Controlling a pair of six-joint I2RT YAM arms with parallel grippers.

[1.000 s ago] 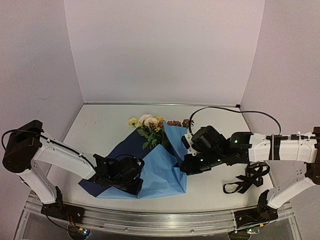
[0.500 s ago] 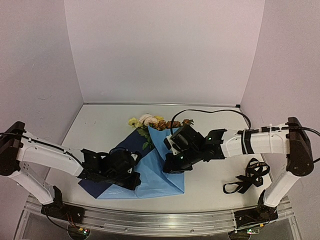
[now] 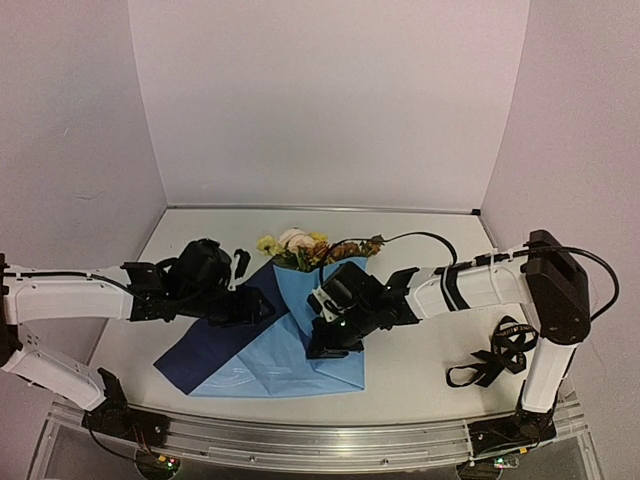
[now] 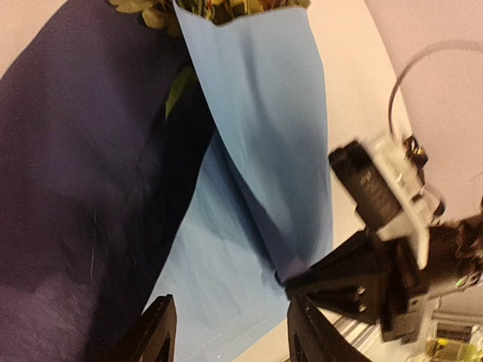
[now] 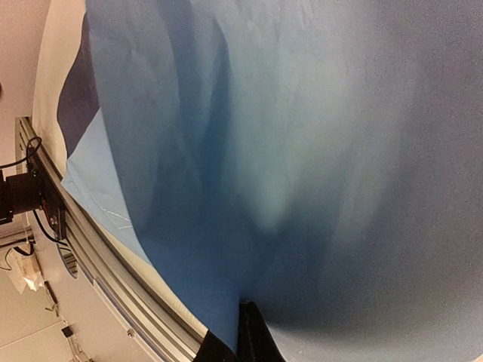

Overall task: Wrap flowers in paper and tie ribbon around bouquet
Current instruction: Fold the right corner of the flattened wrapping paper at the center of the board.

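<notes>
Presently we judge wrapping under way: right gripper (image 3: 327,338) clamped on the paper (image 3: 290,365) folded over the flowers (image 3: 300,245) mid-table, left gripper (image 4: 230,332) apart and empty; next, the navy left side needs folding across.

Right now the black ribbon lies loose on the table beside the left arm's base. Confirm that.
No: the ribbon lies loose on the table beside the right arm's base, not the left's; the top external view shows it.

Paper (image 3: 262,366): light blue flap folded over stems, navy face exposed left. Flowers (image 3: 298,243): yellow, cream, rust blooms at its far end. Ribbon (image 3: 495,360): black, heaped, well apart right.
</notes>
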